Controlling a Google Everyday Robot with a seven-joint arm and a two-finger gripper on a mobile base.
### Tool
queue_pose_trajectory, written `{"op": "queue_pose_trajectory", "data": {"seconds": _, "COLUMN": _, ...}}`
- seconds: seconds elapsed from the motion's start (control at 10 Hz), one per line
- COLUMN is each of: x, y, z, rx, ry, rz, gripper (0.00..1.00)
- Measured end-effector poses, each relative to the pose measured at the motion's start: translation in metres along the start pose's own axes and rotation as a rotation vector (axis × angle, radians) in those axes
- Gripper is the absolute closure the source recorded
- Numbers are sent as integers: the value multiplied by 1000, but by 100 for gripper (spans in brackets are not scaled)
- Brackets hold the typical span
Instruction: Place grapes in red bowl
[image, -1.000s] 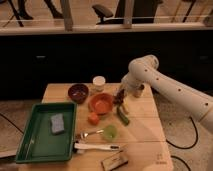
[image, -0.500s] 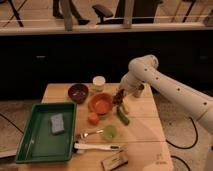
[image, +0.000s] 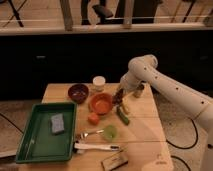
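One small bunch of dark grapes (image: 118, 97) hangs just off the right edge of the red bowl (image: 101, 103). The gripper (image: 119, 95) is right there on the bunch, coming down from above, and its jaws are closed tight on the grapes. The grapes are not in the bowl; they sit at its right side, a little above the desk (image: 145, 127).

The red bowl is wide and bright, near the middle of the desk. Just behind it to the left is a smaller dark bowl (image: 78, 92). Behind it stands a little white jar (image: 98, 83). A small orange thing (image: 93, 118) lies in front of the bowl, close to its front edge.

Below the grapes a long green vegetable (image: 123, 115) lies on the wood. A small dark jar (image: 139, 90) stands to the right of the gripper.

Nearer the front sits a small green cup (image: 109, 132), with a fork (image: 88, 134) to its left. A white-handled tool (image: 97, 147) lies in front of them, and a flat packet (image: 114, 160) lies at the front edge.

On the left side is a big green tray (image: 35, 145) with a grey sponge (image: 57, 123) in it.

The white arm (image: 170, 90) reaches in from the right.
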Motion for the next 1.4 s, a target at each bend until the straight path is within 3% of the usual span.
{"op": "queue_pose_trajectory", "data": {"seconds": 1.4, "x": -5, "y": -23, "z": 16, "rx": 2, "ry": -83, "rz": -96, "gripper": 100}}
